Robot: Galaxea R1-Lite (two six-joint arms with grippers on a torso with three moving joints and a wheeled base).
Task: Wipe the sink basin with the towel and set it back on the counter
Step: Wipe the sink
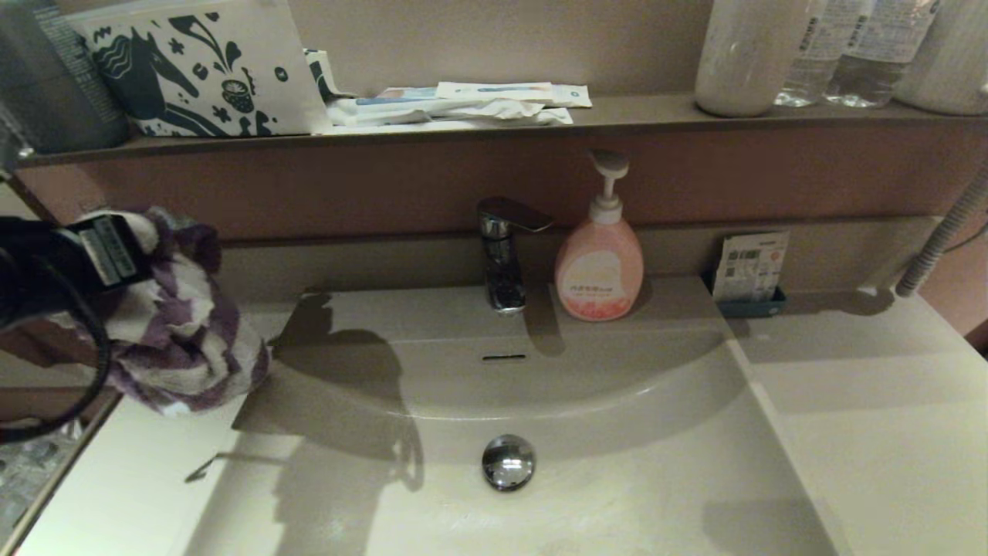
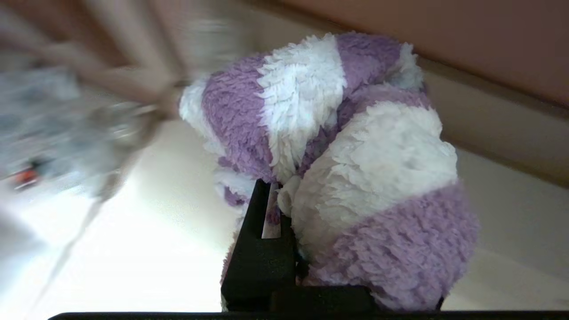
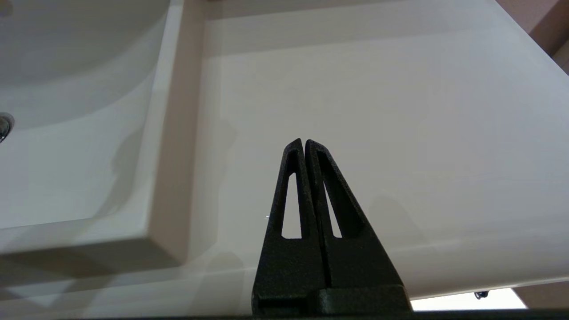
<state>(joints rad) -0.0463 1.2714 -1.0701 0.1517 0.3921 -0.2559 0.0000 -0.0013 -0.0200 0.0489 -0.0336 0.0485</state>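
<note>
The purple-and-white striped towel (image 1: 181,340) hangs bunched in the air above the left counter (image 1: 116,479), beside the sink basin's (image 1: 617,463) left rim. My left gripper (image 1: 135,266) is shut on the towel (image 2: 355,169), which hides one finger; the other black finger (image 2: 255,231) shows against the cloth. The basin has a chrome drain plug (image 1: 508,461) and a slot overflow (image 1: 503,357). My right gripper (image 3: 304,143) is shut and empty, held over the right counter (image 3: 378,111), outside the head view.
A chrome faucet (image 1: 503,251) and a pink soap pump bottle (image 1: 600,259) stand behind the basin. A small card holder (image 1: 750,272) sits at the back right. The brown shelf (image 1: 617,114) carries a horse-print pouch (image 1: 193,66), packets and bottles.
</note>
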